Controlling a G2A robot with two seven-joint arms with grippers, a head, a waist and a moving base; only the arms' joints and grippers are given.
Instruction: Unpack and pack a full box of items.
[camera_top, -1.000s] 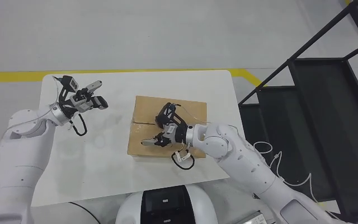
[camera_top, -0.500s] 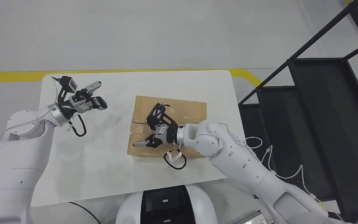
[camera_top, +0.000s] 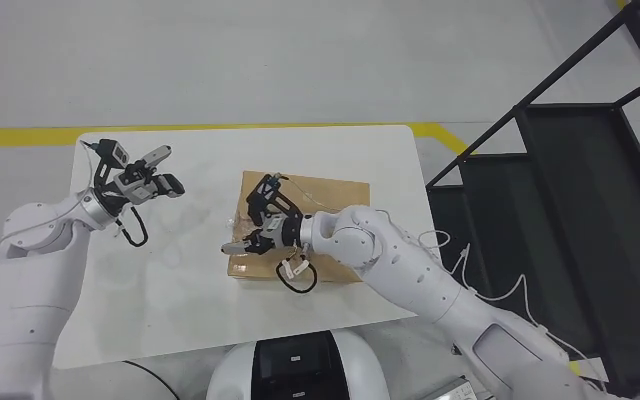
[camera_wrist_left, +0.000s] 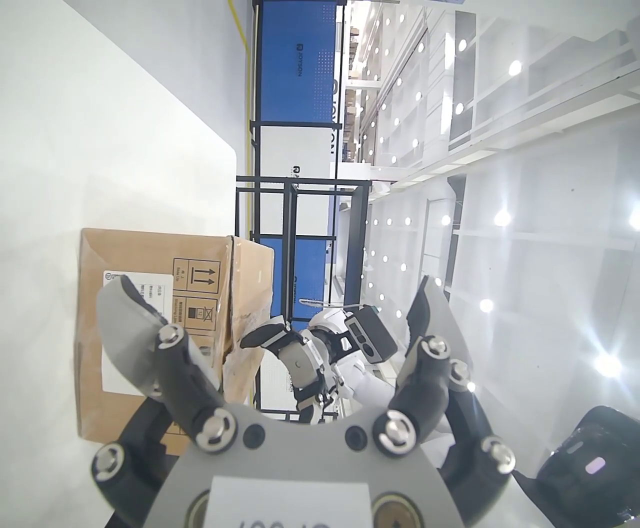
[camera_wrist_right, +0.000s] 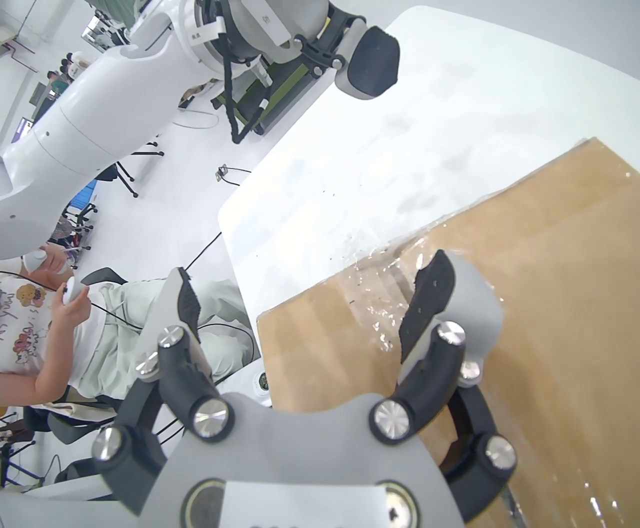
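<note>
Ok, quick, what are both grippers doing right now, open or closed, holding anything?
Left gripper: open, holding nothing.
Right gripper: open, holding nothing, over the taped edge of the box.

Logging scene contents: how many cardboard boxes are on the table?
1. The cardboard box sits closed on the white table, toward the robot's right; the open right gripper is at its taped edge.

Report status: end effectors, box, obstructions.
Left end effector open, empty, off the box. Right end effector open over box's taped edge. Box shut, no obstruction seen.

matt cardboard box (camera_top: 330, 195), glossy tape (camera_wrist_right: 385, 280)
</note>
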